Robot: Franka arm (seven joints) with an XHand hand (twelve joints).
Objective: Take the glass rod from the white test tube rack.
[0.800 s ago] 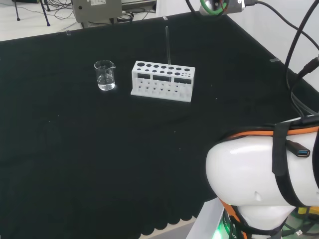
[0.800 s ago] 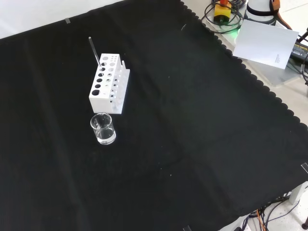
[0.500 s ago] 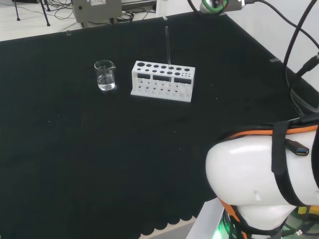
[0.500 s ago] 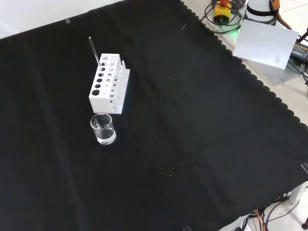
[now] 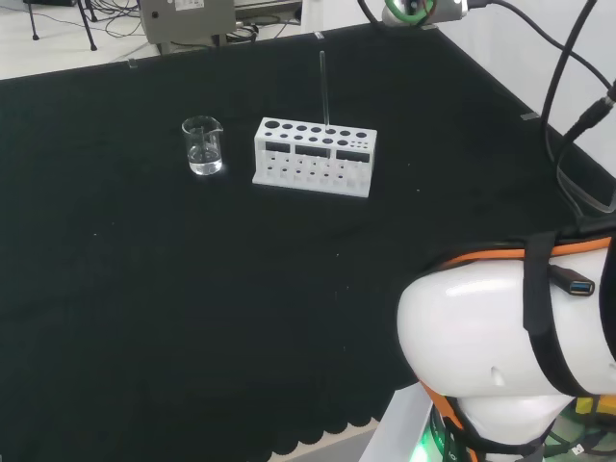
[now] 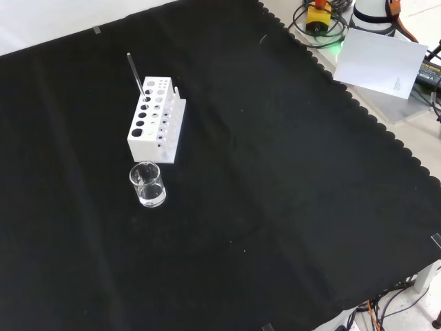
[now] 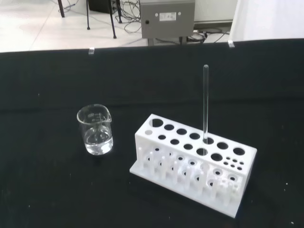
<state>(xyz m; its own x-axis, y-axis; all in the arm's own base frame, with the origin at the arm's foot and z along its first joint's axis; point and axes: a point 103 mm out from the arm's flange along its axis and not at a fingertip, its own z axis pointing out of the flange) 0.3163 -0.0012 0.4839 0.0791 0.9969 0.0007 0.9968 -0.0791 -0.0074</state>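
Note:
A white test tube rack (image 5: 313,159) stands on the black cloth, left of middle in the front view (image 6: 155,121). A thin glass rod (image 5: 323,87) stands upright in one of its back holes and rises well above the rack (image 6: 134,72). The wrist view looks at the rack (image 7: 194,166) and the rod (image 7: 205,104) from some distance, so the wrist is well away from them. Nothing touches the rod.
A small clear beaker (image 5: 203,146) stands next to the rack's end (image 6: 147,185) (image 7: 95,129). The arm's own white link (image 5: 500,337) sits at the head view's lower right. A grey box (image 7: 167,16) stands beyond the cloth's far edge. A white sheet (image 6: 379,62) lies off the cloth.
The arm's part and cables at the head view's top have shifted slightly. Rack, rod and beaker stand as before.

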